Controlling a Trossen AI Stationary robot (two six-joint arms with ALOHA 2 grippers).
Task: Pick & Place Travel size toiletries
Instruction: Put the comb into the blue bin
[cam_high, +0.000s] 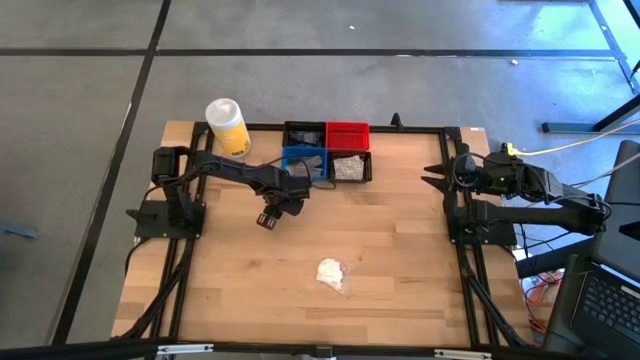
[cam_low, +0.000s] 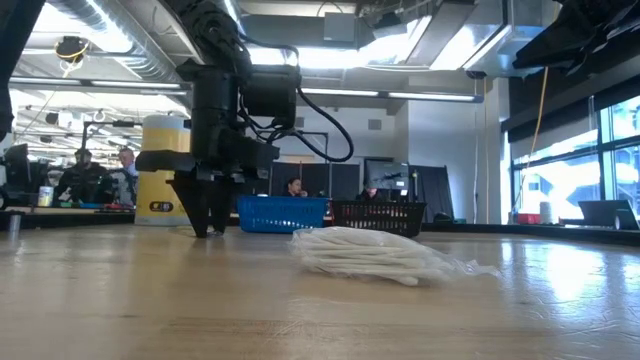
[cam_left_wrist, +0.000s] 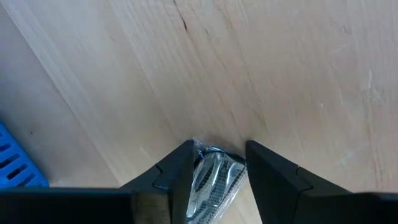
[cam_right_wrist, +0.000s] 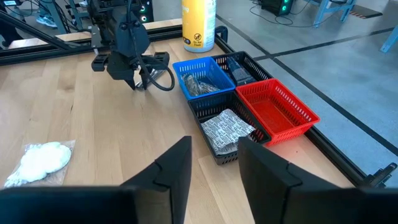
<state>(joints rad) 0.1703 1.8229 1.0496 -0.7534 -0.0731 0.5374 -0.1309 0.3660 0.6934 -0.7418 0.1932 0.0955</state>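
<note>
A small clear crinkly packet (cam_left_wrist: 214, 180) with dark contents sits between the fingers of my left gripper (cam_left_wrist: 219, 148). That gripper points straight down at mid-table (cam_high: 267, 220), just in front of the bins, its tips down at the wood (cam_low: 208, 230). A white wad in clear wrap (cam_high: 331, 272) lies flat on the table nearer the front edge (cam_low: 365, 255). My right gripper (cam_right_wrist: 214, 142) waits open and raised at the table's right side (cam_high: 432, 178), holding nothing. My left gripper pinches the clear packet between its two fingers, one on each of the packet's sides (cam_left_wrist: 198, 171). The fingers come from above, pointing down. The fingertips stand at table level; I cannot tell whether the packet is lifted clear.
Four small bins stand at the far edge: blue (cam_high: 303, 160) and near black (cam_high: 350, 166) hold packets, with a far black (cam_high: 305, 133) and a red one (cam_high: 347, 134) behind. A yellow container with a white top (cam_high: 228, 125) stands left of them.
</note>
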